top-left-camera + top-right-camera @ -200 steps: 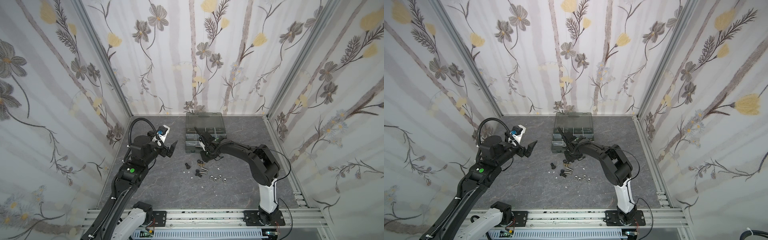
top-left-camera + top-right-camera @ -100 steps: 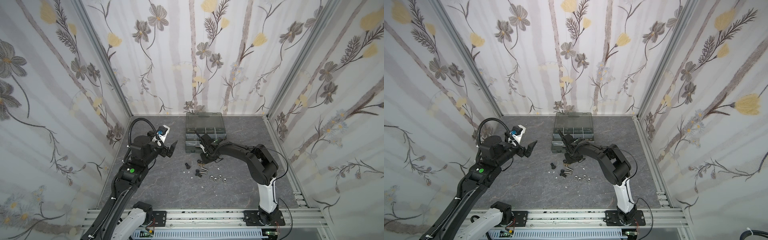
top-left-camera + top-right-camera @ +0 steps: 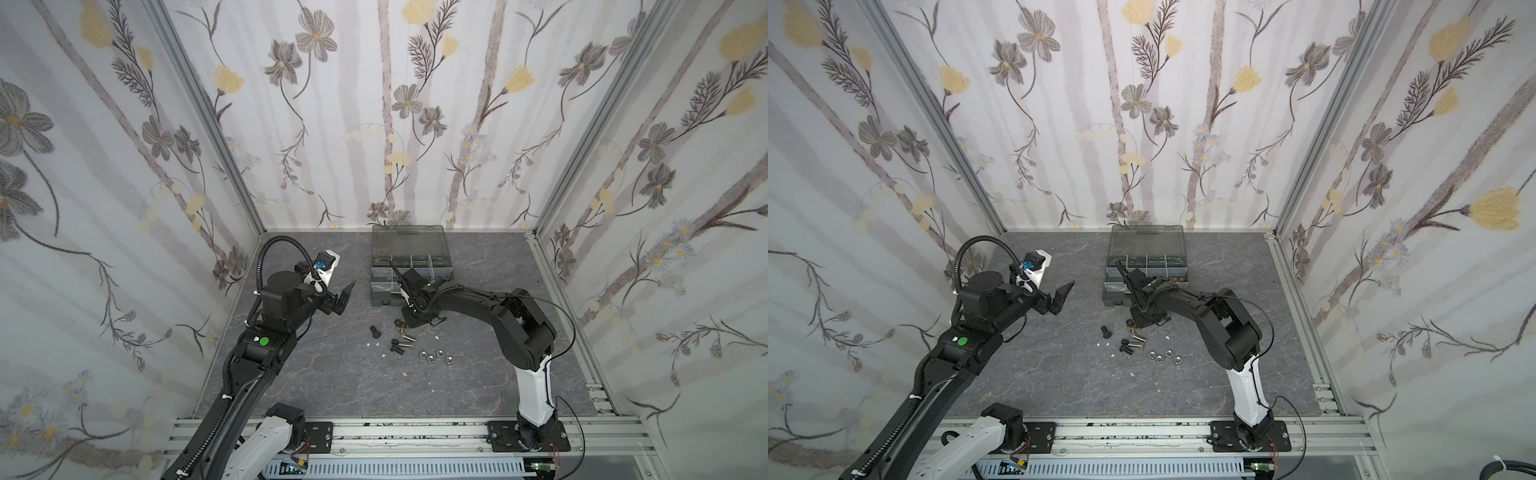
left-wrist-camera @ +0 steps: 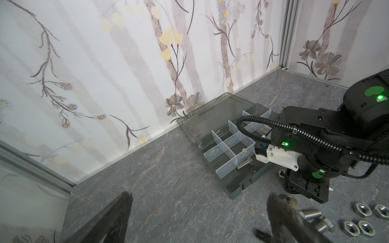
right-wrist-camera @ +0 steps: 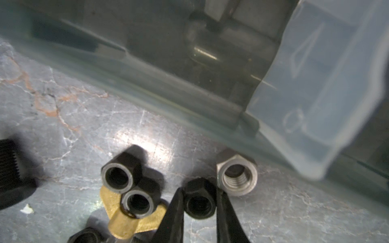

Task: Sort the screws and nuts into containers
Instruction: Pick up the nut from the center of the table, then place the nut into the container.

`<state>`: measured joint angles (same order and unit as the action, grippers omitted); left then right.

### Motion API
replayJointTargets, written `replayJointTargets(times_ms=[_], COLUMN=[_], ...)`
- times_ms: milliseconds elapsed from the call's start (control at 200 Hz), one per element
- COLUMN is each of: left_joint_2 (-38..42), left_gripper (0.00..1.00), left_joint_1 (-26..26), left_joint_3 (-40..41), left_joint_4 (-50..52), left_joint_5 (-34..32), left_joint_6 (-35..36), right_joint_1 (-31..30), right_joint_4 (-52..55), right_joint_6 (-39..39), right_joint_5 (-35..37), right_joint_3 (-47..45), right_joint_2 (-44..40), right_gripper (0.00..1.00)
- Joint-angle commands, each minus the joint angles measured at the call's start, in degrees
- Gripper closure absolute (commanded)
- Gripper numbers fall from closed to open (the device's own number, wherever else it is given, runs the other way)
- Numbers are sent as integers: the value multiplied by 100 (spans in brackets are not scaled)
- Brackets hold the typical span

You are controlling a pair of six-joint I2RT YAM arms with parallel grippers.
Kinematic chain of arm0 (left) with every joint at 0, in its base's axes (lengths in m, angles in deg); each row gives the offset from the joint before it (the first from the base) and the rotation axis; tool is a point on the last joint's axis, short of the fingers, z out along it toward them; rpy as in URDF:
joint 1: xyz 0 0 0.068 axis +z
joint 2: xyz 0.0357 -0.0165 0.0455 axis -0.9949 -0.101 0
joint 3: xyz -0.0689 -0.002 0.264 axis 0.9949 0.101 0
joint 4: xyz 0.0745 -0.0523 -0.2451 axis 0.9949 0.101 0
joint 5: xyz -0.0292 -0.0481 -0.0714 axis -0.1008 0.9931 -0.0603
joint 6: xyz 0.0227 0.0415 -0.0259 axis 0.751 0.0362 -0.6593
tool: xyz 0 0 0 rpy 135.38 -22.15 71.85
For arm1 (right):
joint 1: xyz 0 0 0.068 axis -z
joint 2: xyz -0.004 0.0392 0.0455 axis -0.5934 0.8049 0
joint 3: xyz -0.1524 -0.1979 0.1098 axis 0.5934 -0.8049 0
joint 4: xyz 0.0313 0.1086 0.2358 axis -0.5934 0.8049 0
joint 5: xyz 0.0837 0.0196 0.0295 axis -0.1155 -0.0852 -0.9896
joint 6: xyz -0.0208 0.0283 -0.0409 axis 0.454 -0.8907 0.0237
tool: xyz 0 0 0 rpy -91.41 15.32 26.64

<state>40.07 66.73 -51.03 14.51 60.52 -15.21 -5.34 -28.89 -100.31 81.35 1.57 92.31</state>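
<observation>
the right pincer (image 5: 199,190) points down at the bench (image 3: 332,374) just in front of the organizer case (image 3: 379,300), near the bench's middle. its two dark fingers (image 5: 174,214) are drawn in against opposite sides of a black hex nut (image 5: 200,203), clamped on it. the nut sits low by the marbled surface, and i cannot tell whether it is clear of the bench. a silver hex nut (image 5: 237,178) lies just beside it, on the case side. on the nut's other side, two more black nuts (image 5: 119,176) lie together, one resting on a brass wing nut (image 5: 126,225). a black screw (image 5: 10,168) lies a little farther off that way.

the case stands at the middle of the bench's back edge, with its smoky lid (image 3: 409,241) open toward the back wall. translucent dividers (image 4: 229,141) split it into compartments. a silver screw (image 4: 244,165) lies in the front left corner compartment.

nearer the bench's front edge, loose silver screws (image 3: 407,341) lie by a few black ones. just past them is a cluster of four silver hex nuts (image 3: 439,353).

the left pincer (image 4: 199,193) hangs above the bench toward its left edge, well apart from the hardware, with its fingers spread wide.
</observation>
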Motion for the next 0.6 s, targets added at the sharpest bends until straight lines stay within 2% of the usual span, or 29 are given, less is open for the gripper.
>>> replayJointTargets(times_ms=[0, 345, 599], left_joint_2=[8, 38, 33], left_gripper=[0, 0, 0], left_joint_1=[3, 4, -1], left_joint_3=[17, 21, 15], left_joint_4=[-145, -142, -145], left_joint_5=[36, 11, -35], left_joint_6=[29, 38, 47], right_joint_1=[15, 462, 806], right_joint_4=[174, 620, 626], right_joint_6=[42, 457, 950], right_joint_5=[192, 559, 903], right_joint_3=[-26, 701, 1521], right_joint_2=[-141, -535, -125], right_gripper=[80, 81, 81])
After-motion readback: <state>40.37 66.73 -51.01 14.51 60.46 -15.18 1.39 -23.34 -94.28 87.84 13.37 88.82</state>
